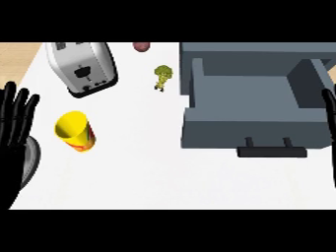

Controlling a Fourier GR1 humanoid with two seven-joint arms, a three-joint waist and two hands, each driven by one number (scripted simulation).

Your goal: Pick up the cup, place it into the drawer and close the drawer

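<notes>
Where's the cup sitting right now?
In the head view the yellow cup stands on the white counter at the left, just right of the open left hand, below the toaster and well left of the open drawer.

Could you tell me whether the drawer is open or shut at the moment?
Open. The drawer is pulled out from its grey cabinet, its hollow inside is exposed and holds nothing, and its handle faces the robot.

You've got open white surface [163,182] between the yellow cup [74,131] and the open grey drawer [254,106]. The small green broccoli piece [162,76] sits just left of the drawer wall; the silver toaster [83,66] blocks the far left. The drawer cavity is open from above.
</notes>
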